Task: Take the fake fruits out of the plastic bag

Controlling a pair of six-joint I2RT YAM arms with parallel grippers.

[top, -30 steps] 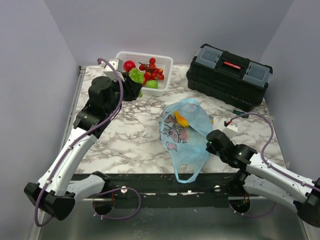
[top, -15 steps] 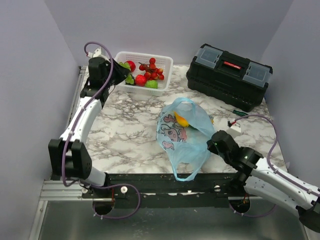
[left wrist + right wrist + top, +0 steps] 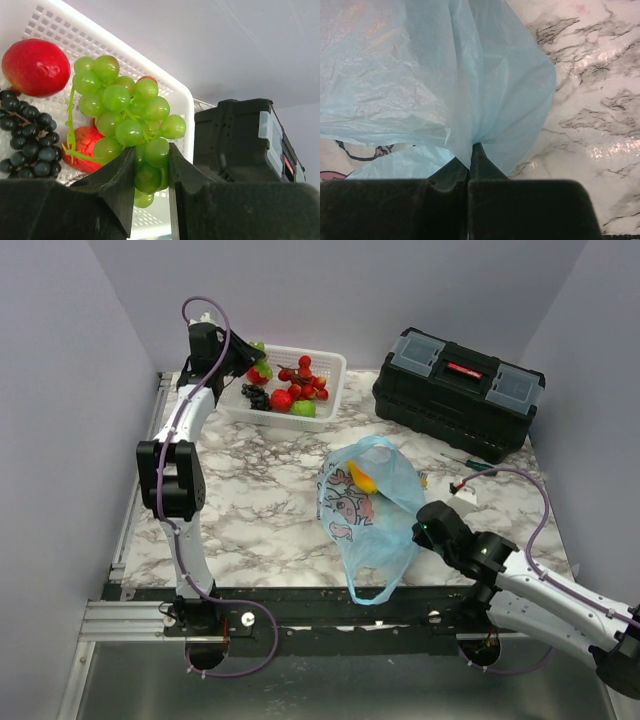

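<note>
- Right claw (image 3: 469, 161), at 5 o'clock on the worktop (image 3: 260, 510), is pinched fully closed on a fold of the plastic bag (image 3: 420, 75).
- The bag lies at the centre, mouth open, with a yellow-orange piece (image 3: 362, 479) inside.
- Left claw (image 3: 150, 152), at 11 o'clock, is closed partway, clamping the green grape bunch (image 3: 125, 107) over the white basket (image 3: 186, 102), which holds a red apple (image 3: 36, 67) and dark grapes (image 3: 27, 145).

Basket (image 3: 337, 370): far left on the table (image 3: 250, 510); fruits (image 3: 300, 385) in it; grapes (image 3: 127, 120) over it
Toolbox (image 3: 458, 390): far right
Bag (image 3: 370, 530): nearer, middle; fruit (image 3: 362, 478) in it
Screwdriver (image 3: 472, 464): between toolbox and bag
</note>
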